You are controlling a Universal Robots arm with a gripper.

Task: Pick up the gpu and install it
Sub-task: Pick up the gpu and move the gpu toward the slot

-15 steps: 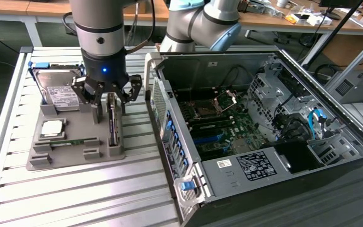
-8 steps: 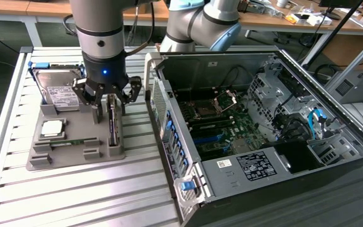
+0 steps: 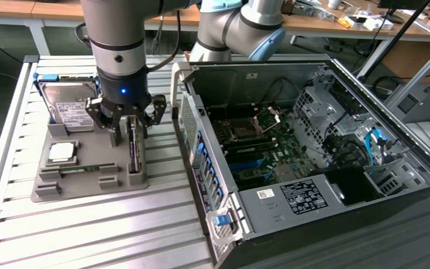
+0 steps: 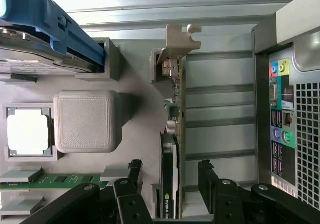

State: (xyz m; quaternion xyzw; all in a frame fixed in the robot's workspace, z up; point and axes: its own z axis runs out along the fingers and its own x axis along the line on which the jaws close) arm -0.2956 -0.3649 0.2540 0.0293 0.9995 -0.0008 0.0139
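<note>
The gripper (image 3: 130,130) is set astride the gpu (image 3: 132,152), jaws apart (one finger each side). The gpu is stood edgewise in a grey tray (image 3: 80,188).

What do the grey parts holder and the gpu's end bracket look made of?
The grey parts holder: probably matte 3D-printed plastic, given the fine grid texture on its raised block. The bracket on the gpu: likely thin bare sheet metal, pale grey with bent tabs; painted plastic cannot be ruled out.
</note>
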